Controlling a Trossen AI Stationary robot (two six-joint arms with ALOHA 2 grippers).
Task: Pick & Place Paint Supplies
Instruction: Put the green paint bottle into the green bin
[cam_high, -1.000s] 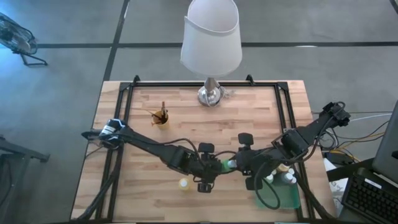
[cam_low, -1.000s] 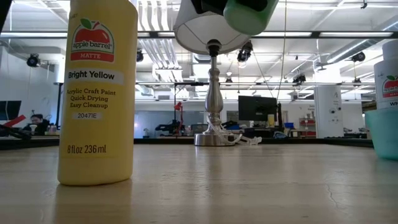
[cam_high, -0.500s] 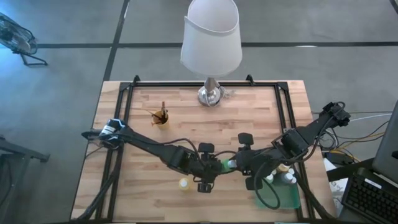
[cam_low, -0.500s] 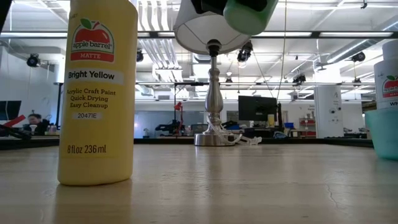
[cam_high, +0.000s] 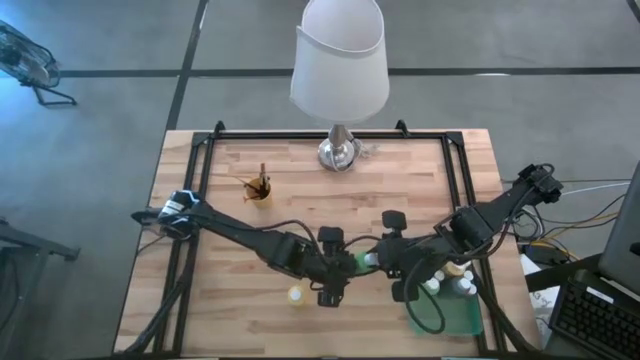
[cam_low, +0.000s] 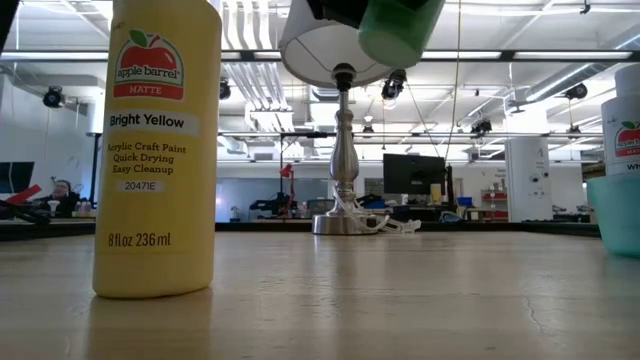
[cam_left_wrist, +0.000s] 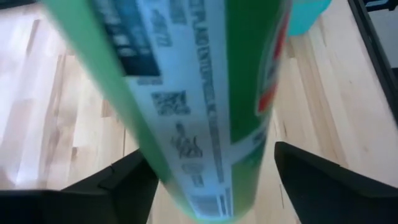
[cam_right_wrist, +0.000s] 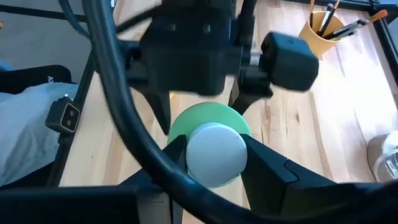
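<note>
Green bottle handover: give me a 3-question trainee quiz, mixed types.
1. True or false: the right gripper grips the green bottle at its white cap.
2. Which bottle stands alone on the table, close to the left gripper? A) yellow bottle B) purple C) red
3. Fill in: the paintbrushes stand in a ___ cup.

Key: 1 true; 2 A; 3 yellow.
</note>
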